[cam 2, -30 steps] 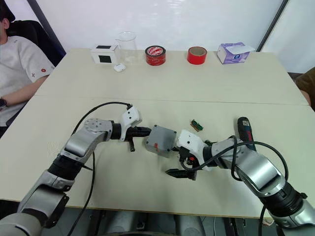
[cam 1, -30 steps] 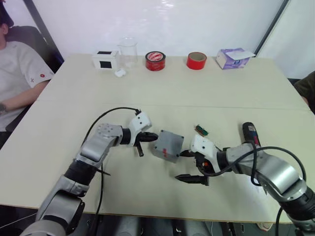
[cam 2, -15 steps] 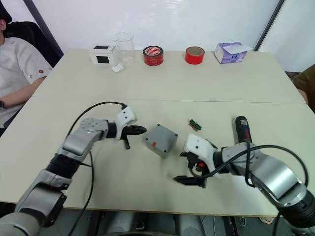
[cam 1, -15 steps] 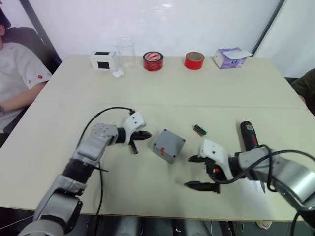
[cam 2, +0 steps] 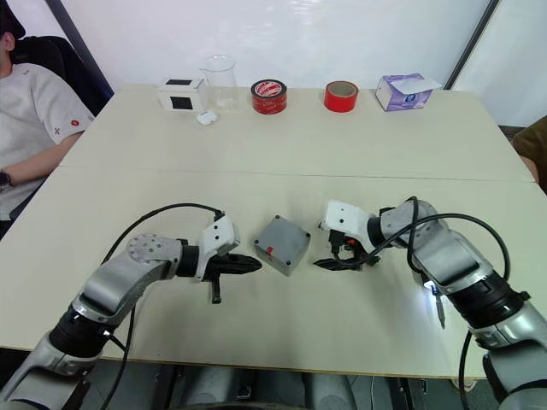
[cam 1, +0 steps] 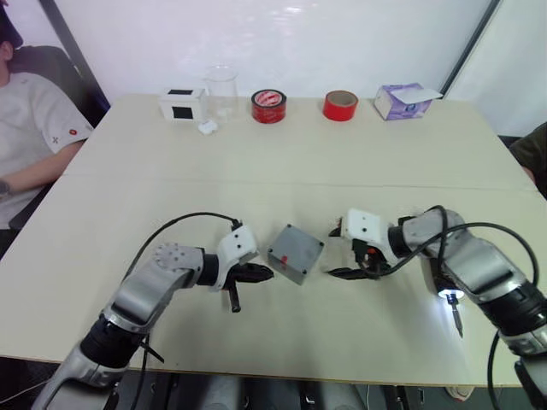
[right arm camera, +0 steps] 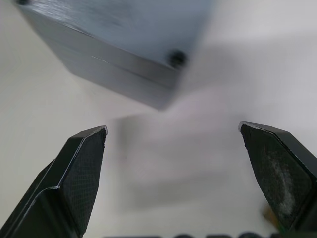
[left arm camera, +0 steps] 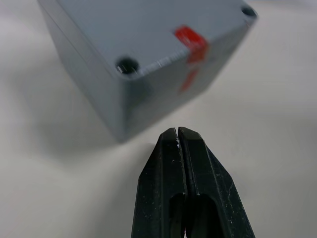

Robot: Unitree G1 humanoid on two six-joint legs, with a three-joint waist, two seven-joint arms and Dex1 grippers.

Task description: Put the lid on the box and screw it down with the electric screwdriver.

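Beige worktop [cam 1: 128,171] carries the box [cam 1: 295,253] between both hands, touching neither. Left hand [cam 1: 256,273] is pressed together; right hand [cam 1: 335,253] is spread apart. Tape rolls [cam 1: 269,106] stand well behind.

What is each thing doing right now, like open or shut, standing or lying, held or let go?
box: resting on the table, lid on top, held by neither pincer.
left pincer: shut, empty, tips just short of the box.
right pincer: open wide, empty, facing the box.
glass beaker: upright.
two red tape rolls: lying flat.
tissue box: a tissue sticking out.
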